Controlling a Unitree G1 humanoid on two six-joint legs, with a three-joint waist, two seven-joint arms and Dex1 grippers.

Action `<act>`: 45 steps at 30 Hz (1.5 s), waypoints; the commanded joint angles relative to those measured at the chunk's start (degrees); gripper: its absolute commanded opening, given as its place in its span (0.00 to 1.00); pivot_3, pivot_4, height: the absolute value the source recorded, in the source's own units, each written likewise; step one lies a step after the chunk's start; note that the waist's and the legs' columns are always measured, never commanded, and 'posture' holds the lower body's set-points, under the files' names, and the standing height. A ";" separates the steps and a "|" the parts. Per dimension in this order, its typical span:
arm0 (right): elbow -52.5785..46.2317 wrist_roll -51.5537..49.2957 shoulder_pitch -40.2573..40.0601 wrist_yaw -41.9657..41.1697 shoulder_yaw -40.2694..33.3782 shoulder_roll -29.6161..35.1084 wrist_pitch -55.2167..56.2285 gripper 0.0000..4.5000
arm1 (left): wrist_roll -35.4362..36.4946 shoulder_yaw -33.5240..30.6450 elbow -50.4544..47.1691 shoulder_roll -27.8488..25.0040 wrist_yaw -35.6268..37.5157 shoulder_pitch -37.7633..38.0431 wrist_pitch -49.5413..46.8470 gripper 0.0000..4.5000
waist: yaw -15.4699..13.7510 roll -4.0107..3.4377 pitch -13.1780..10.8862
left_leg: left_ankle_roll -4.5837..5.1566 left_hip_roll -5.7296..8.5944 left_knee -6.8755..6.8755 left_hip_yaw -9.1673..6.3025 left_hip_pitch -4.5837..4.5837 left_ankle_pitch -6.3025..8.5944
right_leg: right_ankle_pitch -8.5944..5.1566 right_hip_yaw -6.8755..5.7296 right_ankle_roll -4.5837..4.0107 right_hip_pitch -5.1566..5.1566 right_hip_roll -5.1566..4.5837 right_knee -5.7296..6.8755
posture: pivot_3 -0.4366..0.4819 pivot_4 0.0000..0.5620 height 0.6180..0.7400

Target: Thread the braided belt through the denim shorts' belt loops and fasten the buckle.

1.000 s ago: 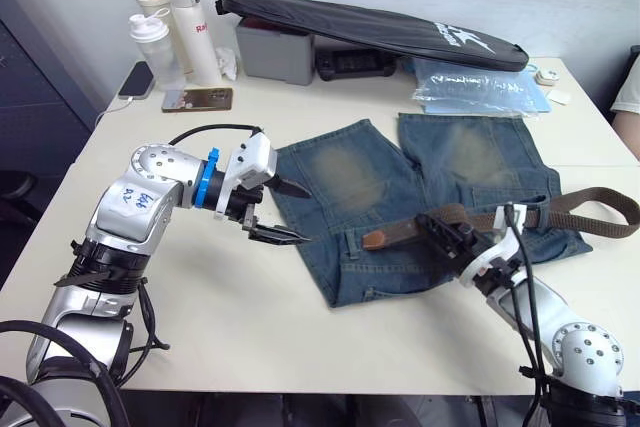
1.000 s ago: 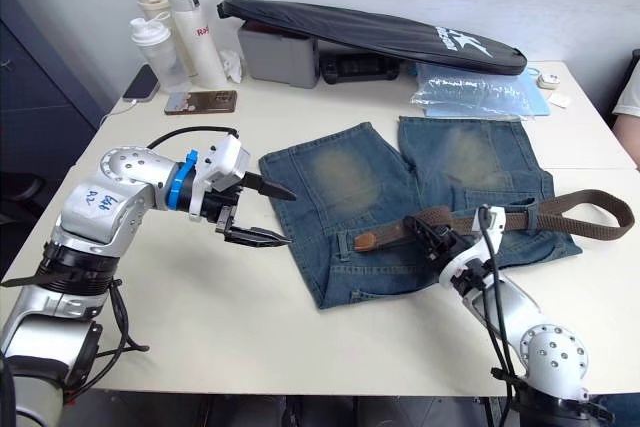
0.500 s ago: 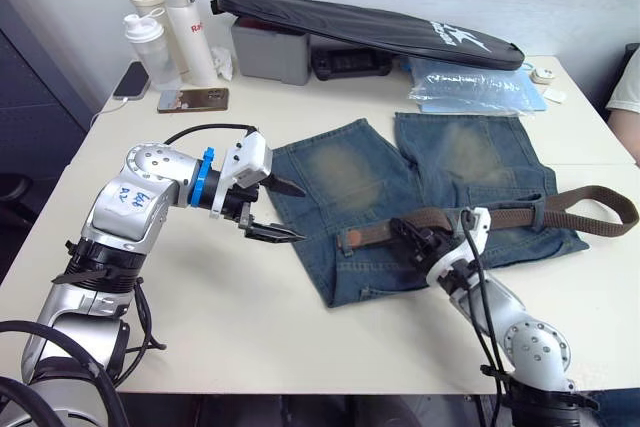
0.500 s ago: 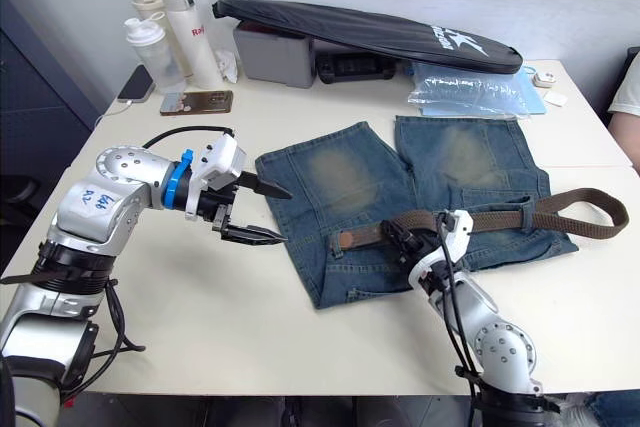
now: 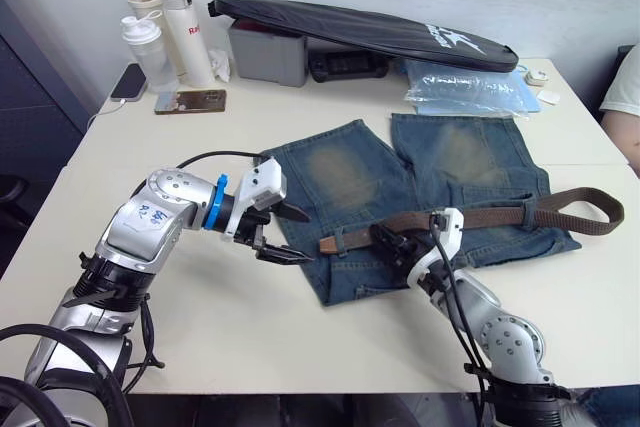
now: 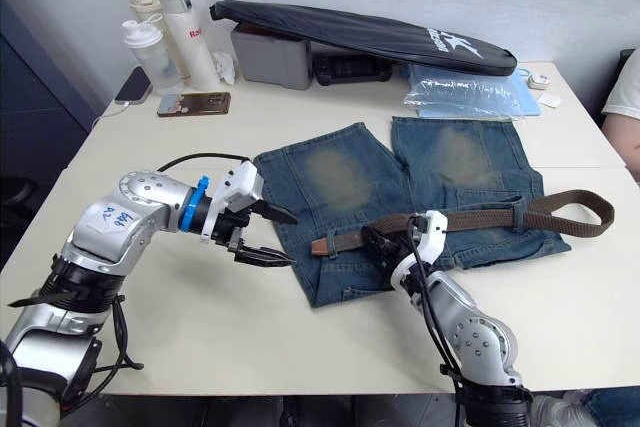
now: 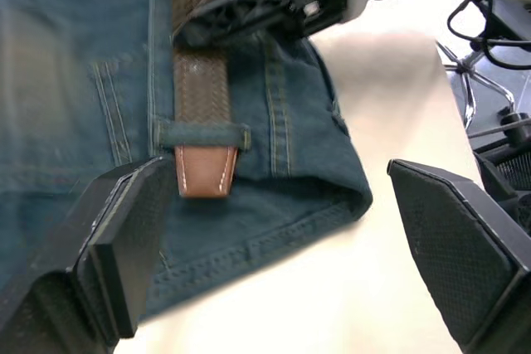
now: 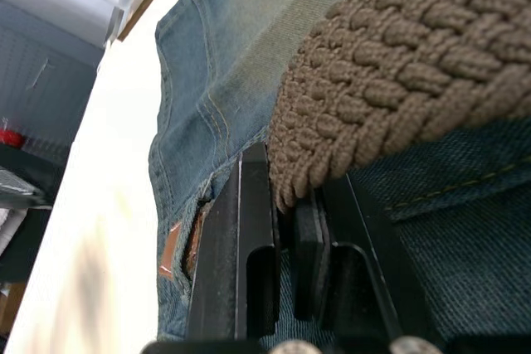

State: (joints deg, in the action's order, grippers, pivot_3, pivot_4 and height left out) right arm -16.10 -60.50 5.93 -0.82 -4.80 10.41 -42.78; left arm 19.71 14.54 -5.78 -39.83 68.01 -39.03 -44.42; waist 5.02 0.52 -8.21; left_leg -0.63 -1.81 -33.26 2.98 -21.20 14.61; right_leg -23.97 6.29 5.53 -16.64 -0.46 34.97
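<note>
Jaws of the right gripper [image 5: 392, 243] are clamped on the braided belt [image 5: 470, 216], feeding it along the denim shorts [image 5: 420, 172] on the desk [image 5: 200, 317]; its tan tip [image 7: 204, 170] has cleared one belt loop [image 7: 202, 133]. Left gripper [image 5: 290, 234] hovers spread wide beside the tip, apparently ready to pull it onward

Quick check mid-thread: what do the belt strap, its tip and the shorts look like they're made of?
Braided belt: dark brown woven cord with a visible plaited texture, matte; fibre or leather I can't tell. Its tip: smooth tan piece with light stitching, likely leather or faux leather. Denim shorts: faded blue denim, yellowish worn patches, stitched seams.
</note>
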 commanded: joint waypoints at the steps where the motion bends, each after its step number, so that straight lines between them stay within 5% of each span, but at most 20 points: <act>1: -0.63 1.99 -0.99 -2.15 3.22 0.49 -2.89 0.01 | 0.25 0.70 -2.21 0.05 -3.04 -0.07 -6.01 1.00 | 0.00 0.00 0.00 | 0.00 0.00 0.00 0.00 0.00 0.00 | 0.00 0.00 0.00 0.00 0.00 0.00 | 0.48 0.27 1.00; 4: -1.06 2.81 -1.35 -1.71 1.31 0.44 -3.10 0.01 | 2.38 -0.04 -2.91 1.35 -5.12 -0.49 -11.70 1.00 | -0.15 0.00 0.00 | 0.00 0.01 0.01 -0.01 -0.01 0.00 | 0.00 -0.01 0.00 0.00 -0.01 0.01 | 0.48 0.27 1.00; 7: -3.76 1.11 -2.27 -2.09 -0.35 2.16 -5.40 0.26 | 4.23 -3.90 -4.05 4.81 -10.63 -0.96 -16.49 1.00 | -0.37 0.00 -0.01 | -0.01 0.02 0.00 -0.02 -0.05 0.00 | 0.00 -0.04 0.00 0.00 -0.03 0.01 | 0.48 0.27 1.00; 10: -7.23 -1.59 -3.56 -2.29 -2.04 4.55 -8.11 0.57 | 4.76 -3.21 -3.88 5.23 -13.01 -2.76 -22.13 1.00 | -0.55 0.03 -0.03 | -0.01 0.04 0.00 -0.06 -0.11 0.00 | 0.00 -0.06 0.00 0.00 -0.03 0.02 | 0.48 0.27 1.00; 14: -13.32 -4.94 -5.99 -3.30 -4.95 11.52 -12.04 1.00 | 10.90 -9.95 -1.47 8.63 -14.59 -4.98 -29.46 1.00 | -0.98 -0.01 -0.09 | -0.02 0.09 -0.02 -0.05 -0.12 -0.01 | 0.00 -0.07 0.01 0.01 -0.06 -0.02 | 0.48 0.27 1.00; 19: -20.59 -10.56 -7.77 -9.14 -9.14 24.12 -15.28 1.00 | 16.34 -13.68 3.93 9.71 -15.57 -9.57 -42.40 1.00 | -1.81 -0.02 -0.20 | -0.02 0.11 -0.15 -0.05 -0.17 -0.01 | 0.00 -0.08 0.01 0.01 -0.06 -0.19 | 0.48 0.27 1.00; 25: -26.51 6.86 -12.75 -19.51 -11.78 46.90 -12.60 1.00 | 21.22 -11.32 10.90 9.27 -18.91 -12.82 -48.08 1.00 | -2.06 0.00 -0.36 | -0.20 0.15 -0.19 -0.04 -0.27 -0.10 | -0.01 -0.07 0.03 0.01 -0.06 -0.40 | 0.48 0.27 1.00; 32: -25.62 13.86 -18.41 -23.95 -19.16 50.50 -11.23 1.00 | 20.41 -8.19 14.36 10.00 -25.59 -13.48 -48.08 1.00 | -2.87 0.23 -0.49 | -0.29 0.12 -0.23 -0.04 -0.33 -0.15 | 0.00 -0.06 0.03 0.01 -0.03 -0.47 | 0.48 0.27 1.00; 36: -23.58 15.81 -18.26 -22.49 -23.53 48.10 -12.30 0.75 | 22.56 -7.38 15.10 9.83 -25.91 -14.96 -48.08 1.00 | -3.31 0.25 -0.50 | -0.32 0.12 -0.34 -0.03 -0.33 -0.16 | 0.00 -0.05 0.04 0.01 -0.03 -0.43 | 0.48 0.27 1.00; 43: -19.22 19.08 -13.83 -17.20 -24.49 44.54 -16.27 0.00 | 22.87 -5.97 16.31 9.15 -25.97 -16.23 -48.08 1.00 | -3.45 0.19 -0.49 | -0.36 0.14 -0.33 -0.03 -0.31 -0.16 | 0.00 -0.05 0.04 0.02 -0.06 -0.38 | 0.48 0.27 1.00; 45: -17.93 19.78 -12.44 -16.25 -21.95 42.73 -17.04 0.00 | 22.27 -6.45 17.41 9.84 -26.63 -16.65 -48.08 1.00 | -3.40 0.19 -0.49 | -0.39 0.11 -0.30 -0.04 -0.31 -0.18 | 0.00 -0.05 0.04 0.00 -0.02 -0.37 | 0.48 0.27 1.00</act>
State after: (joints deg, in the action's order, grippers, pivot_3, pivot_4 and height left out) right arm -34.42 -41.58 -7.31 -18.04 -27.56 54.23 -59.09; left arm 41.56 8.90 11.62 -30.06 41.60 -53.99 -92.46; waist 1.62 0.72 -8.69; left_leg -1.03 -1.70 -33.57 2.94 -21.50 14.43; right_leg -23.96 6.24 5.57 -16.64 -0.46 34.61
